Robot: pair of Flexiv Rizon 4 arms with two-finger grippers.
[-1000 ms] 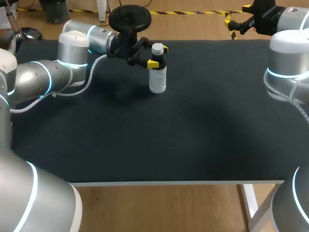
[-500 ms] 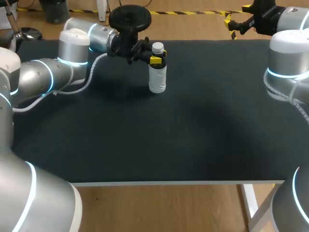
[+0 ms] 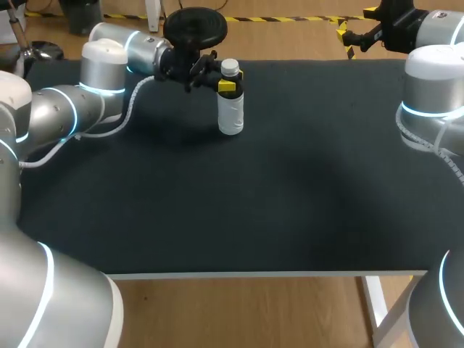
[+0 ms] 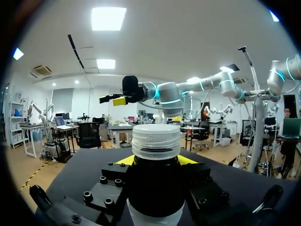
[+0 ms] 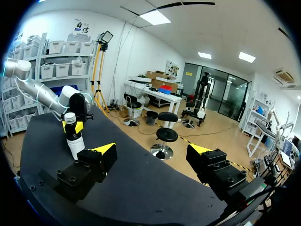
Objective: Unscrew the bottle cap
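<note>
The black surface (image 3: 254, 217) lies bare on the near side of the bottle (image 3: 230, 110). The bottle stands upright towards the far edge, with its white ribbed cap (image 3: 230, 67) on. A second ago it stood a little further towards the right arm's side; it now stands nearer the left arm (image 3: 101, 65).

The left pincer (image 3: 226, 85) comes in level from the left of the bottle and pinches it just under the cap, at the dark neck. A second ago its yellow tips were spread on either side of the bottle; half a second ago they had come together on it. In the left wrist view the bottle (image 4: 155, 188) fills the space between the fingers, a yellow tip showing at each shoulder, and the cap (image 4: 155, 141) stands clear above them.

Furthest off, well apart from the bottle and to its right, the right pincer (image 3: 353, 32) hangs past the far edge, unmoved. In its own view the right pincer (image 5: 153, 150) is spread wide with nothing between the tips, and the bottle (image 5: 74, 141) shows off to the left, outside the left finger.
</note>
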